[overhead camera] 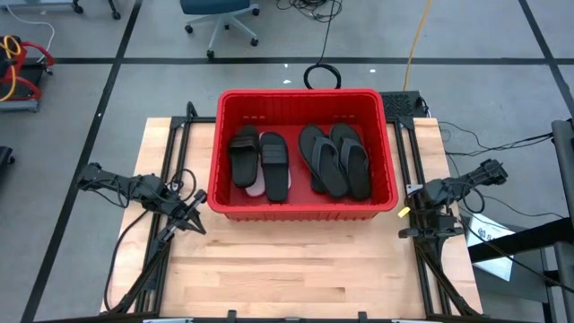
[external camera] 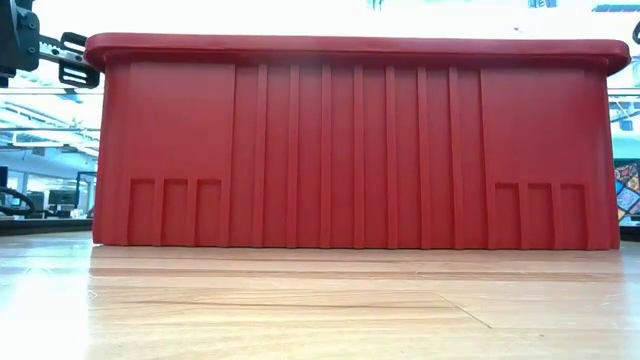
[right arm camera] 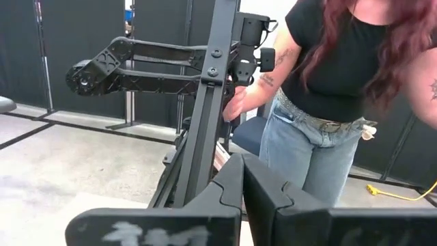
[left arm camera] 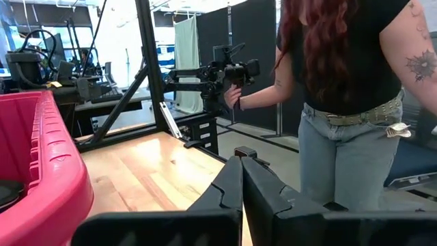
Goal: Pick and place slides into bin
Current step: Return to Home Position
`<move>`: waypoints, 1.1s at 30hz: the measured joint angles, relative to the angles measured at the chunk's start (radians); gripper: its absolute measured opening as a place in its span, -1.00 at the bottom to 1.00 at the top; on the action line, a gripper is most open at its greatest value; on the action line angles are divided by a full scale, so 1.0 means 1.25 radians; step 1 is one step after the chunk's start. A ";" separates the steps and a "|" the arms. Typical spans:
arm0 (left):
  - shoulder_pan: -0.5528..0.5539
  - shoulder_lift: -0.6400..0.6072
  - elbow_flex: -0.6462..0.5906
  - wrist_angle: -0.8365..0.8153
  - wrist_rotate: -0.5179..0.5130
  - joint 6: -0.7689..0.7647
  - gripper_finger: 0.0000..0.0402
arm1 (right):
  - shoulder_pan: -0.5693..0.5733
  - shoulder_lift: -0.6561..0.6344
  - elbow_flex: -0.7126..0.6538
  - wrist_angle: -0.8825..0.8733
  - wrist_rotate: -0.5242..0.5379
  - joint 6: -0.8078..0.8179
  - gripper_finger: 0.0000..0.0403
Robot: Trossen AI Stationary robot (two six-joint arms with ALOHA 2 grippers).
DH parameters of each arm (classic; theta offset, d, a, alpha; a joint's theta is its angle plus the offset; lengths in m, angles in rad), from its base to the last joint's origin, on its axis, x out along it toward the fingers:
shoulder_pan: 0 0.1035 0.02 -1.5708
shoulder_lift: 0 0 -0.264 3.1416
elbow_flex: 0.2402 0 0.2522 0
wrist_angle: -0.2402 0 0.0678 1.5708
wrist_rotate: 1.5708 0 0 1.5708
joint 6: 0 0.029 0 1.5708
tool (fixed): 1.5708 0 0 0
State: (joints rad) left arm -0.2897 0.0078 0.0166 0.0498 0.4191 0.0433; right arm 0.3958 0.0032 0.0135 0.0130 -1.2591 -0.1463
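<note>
The red bin (overhead camera: 303, 209) stands at the middle of the table's far half, and its ribbed near wall (external camera: 350, 140) fills the low view. Inside lie a black wide-strap pair of slides (overhead camera: 260, 161) on the left, over a white one (overhead camera: 256, 187), and black flip-flops (overhead camera: 336, 160) on the right. My left gripper (overhead camera: 201, 225) (left arm camera: 242, 161) is shut and level at the bin's near left corner, holding nothing. My right gripper (overhead camera: 491, 169) (right arm camera: 242, 158) is shut at the table's right edge, turned away from the bin, holding nothing.
A person (left arm camera: 348, 102) stands beyond the table's near side with a hand on a dark arm (right arm camera: 171, 65) mounted on a frame post. Black frame rails (overhead camera: 170, 135) run along both table sides. Bare wood (overhead camera: 296, 269) lies in front of the bin.
</note>
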 joint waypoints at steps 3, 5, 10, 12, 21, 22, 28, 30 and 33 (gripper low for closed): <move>0.000 0.000 0.000 0.000 0.000 -0.021 -0.93 | 0.000 0.000 0.000 0.018 0.001 0.001 -1.00; 0.000 0.000 0.000 0.000 0.000 -0.040 -0.90 | 0.000 0.000 0.000 0.018 0.002 0.002 -1.00; 0.000 0.000 0.000 0.002 0.000 -0.040 -0.86 | 0.000 0.000 0.000 0.019 0.001 0.002 -1.00; 0.000 0.000 0.000 0.003 0.000 -0.042 -0.87 | 0.000 0.000 0.000 0.020 0.001 0.002 -1.00; 0.000 0.000 0.000 0.004 0.000 -0.042 -0.99 | 0.000 0.000 0.000 0.021 0.001 0.002 -1.00; 0.000 0.000 0.000 0.004 0.000 -0.042 -0.99 | 0.000 0.000 0.000 0.021 0.001 0.002 -1.00; 0.000 0.000 0.000 0.004 -0.001 -0.042 -0.92 | -0.001 0.000 0.000 0.021 0.001 0.003 -1.00; 0.000 0.000 0.000 0.004 -0.001 -0.042 -0.89 | -0.001 0.000 0.000 0.021 0.001 0.003 -1.00; 0.000 0.000 0.000 0.004 -0.001 -0.042 -0.86 | -0.001 0.000 0.000 0.021 0.001 0.003 -1.00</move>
State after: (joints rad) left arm -0.2895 0.0082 0.0164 0.0551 0.4183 -0.0086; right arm 0.3948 0.0032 0.0135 0.0399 -1.2575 -0.1429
